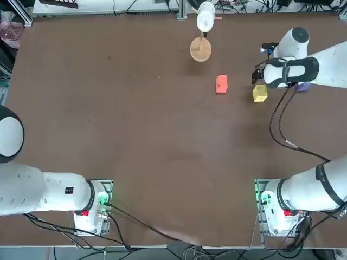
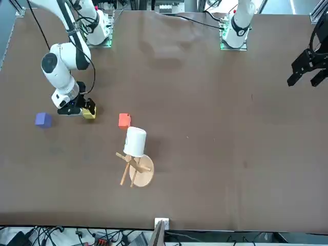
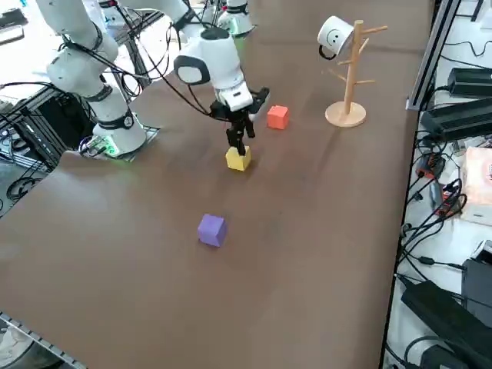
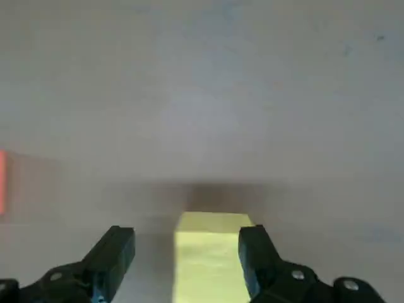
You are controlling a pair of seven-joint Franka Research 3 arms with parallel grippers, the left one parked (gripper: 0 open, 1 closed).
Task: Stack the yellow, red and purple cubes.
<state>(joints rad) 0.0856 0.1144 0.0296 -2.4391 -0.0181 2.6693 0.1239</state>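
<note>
Brown table (image 1: 135, 135), wooden peg stand (image 3: 350, 73) near its far edge, white smiley mug (image 3: 334, 35) hung on it

A broad, matte dark brown table (image 1: 135, 135) fills nearly every view, evenly lit and without strong shadows. At the table's far edge, away from the arm bases, a strip of pale floor crossed by black cables (image 1: 255, 5) is seen, and beside the far left corner a pink perforated basket (image 1: 10, 33) is set. Along the near edge, a tangle of black cables (image 1: 184, 250) is hung below the table. In the right side view, a grey aluminium rail (image 3: 430, 46) is run along the table's far edge, and beyond it black power bricks (image 3: 461, 115) and looped black cables (image 3: 430, 231) are spread over a light grey floor.
</note>
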